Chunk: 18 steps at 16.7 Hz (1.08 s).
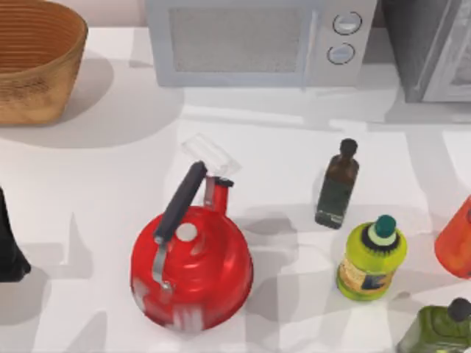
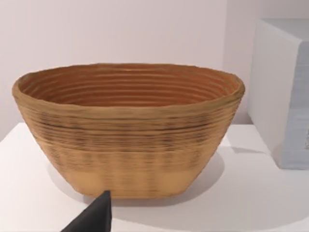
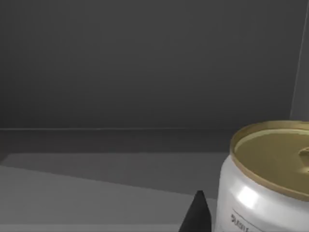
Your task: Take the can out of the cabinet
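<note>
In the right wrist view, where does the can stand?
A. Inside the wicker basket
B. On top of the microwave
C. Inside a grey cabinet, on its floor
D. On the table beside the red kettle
C. The can stands upright on the cabinet floor with grey walls behind it, and one dark fingertip of the right gripper shows close beside it.

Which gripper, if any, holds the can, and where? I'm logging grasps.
Cannot be told: the can stands in the cabinet beside a right fingertip.
</note>
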{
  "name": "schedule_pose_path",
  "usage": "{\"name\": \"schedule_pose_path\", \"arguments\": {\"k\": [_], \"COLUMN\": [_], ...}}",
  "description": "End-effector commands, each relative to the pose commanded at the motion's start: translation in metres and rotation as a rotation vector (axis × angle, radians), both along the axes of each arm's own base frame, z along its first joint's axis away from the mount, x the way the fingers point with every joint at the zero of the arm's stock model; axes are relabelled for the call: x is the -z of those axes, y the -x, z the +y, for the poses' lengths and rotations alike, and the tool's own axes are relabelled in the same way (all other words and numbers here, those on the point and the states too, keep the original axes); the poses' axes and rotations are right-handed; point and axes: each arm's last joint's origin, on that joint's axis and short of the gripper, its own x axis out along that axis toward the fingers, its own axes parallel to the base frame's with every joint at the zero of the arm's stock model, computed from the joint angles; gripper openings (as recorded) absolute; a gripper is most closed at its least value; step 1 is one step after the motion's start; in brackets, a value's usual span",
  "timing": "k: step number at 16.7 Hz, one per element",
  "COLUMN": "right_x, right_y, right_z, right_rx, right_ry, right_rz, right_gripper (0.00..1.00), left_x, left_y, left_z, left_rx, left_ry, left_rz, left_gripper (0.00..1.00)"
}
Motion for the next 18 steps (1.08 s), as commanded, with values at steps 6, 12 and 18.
{"name": "schedule_pose_path", "arguments": {"k": [6,12,18], "right_x": [0.023,0.106,0.23], "right_y": [0.005,0.027,0.052], "right_z": [-0.007,-0.024,-0.039], "right_rx": [0.015,0.016,0.002], "right_ry": [0.008,0.013,0.006], "right_rz": [0.02,0.054,0.054], "right_gripper": [0.0,0.0,0.0], "left_x": [0.0,0.0,0.0], "left_y": [0.0,0.0,0.0], "left_z": [0.0,0.0,0.0], "left_rx": [0.0,0.0,0.0], "left_ry": [0.0,0.0,0.0], "left_rz": [0.0,0.0,0.0], "left_gripper": [1.0,1.0,1.0]}}
